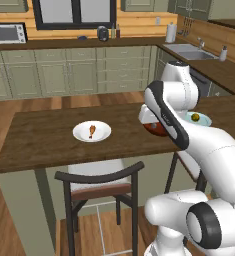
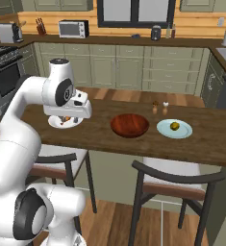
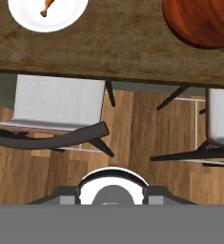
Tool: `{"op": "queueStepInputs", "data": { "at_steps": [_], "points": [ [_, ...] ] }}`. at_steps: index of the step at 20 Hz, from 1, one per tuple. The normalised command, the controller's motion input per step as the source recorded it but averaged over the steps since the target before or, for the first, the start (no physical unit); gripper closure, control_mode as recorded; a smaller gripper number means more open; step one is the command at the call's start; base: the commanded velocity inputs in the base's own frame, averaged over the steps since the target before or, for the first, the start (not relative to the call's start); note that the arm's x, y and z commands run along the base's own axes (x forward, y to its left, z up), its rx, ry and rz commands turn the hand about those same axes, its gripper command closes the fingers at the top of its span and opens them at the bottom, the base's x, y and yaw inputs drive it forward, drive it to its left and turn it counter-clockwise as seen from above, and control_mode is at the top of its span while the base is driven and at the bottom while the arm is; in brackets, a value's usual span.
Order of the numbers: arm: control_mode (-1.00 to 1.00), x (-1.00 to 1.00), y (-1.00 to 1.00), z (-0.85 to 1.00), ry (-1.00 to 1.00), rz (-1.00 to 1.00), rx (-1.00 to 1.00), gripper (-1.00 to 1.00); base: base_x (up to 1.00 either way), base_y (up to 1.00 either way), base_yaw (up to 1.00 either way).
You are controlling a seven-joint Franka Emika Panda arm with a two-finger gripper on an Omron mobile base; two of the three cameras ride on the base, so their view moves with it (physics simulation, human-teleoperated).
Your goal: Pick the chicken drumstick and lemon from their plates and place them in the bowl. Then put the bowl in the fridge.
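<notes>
The chicken drumstick (image 1: 92, 131) lies on the white plate (image 1: 81, 135) on the wooden island; in the hand view the drumstick (image 3: 46, 7) and its plate (image 3: 68, 14) sit at the top left. The reddish-brown bowl (image 2: 129, 125) stands mid-island and holds nothing; it also shows at the top right of the hand view (image 3: 204, 21). The lemon (image 2: 174, 126) rests on the pale blue-green plate (image 2: 184, 130) to the right of the bowl. My gripper (image 2: 77, 111) hangs over the floor in front of the island's near edge, its fingers open and empty. The fridge is out of view.
Two dark stools (image 1: 101, 182) (image 2: 177, 180) with grey seats stand against the island's near side. Small shakers (image 2: 160, 107) stand behind the bowl. A sink (image 1: 189, 51) lies on the counter at the right and a stove (image 2: 4, 72) at the left.
</notes>
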Motion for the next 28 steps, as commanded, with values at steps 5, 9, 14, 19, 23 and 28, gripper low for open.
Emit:
{"op": "queueStepInputs", "data": {
  "at_steps": [5,9,14,19,23,28],
  "points": [
    [1.00,0.00,0.00,0.00,0.00,0.00,0.00,-1.00,0.00,-0.01,0.00],
    [1.00,0.00,0.00,0.00,0.00,0.00,0.00,-1.00,0.03,-0.47,0.00],
    [1.00,0.00,0.00,0.00,0.00,0.00,0.00,-1.00,0.24,-0.56,0.00],
    [1.00,0.00,0.00,0.00,0.00,0.00,0.00,-1.00,0.46,-0.42,0.00],
    [1.00,0.00,0.00,0.00,0.00,0.00,0.00,-1.00,0.69,-0.23,0.00],
    [1.00,0.00,0.00,0.00,0.00,0.00,0.00,-1.00,0.70,-0.15,0.00]
  ]
}}
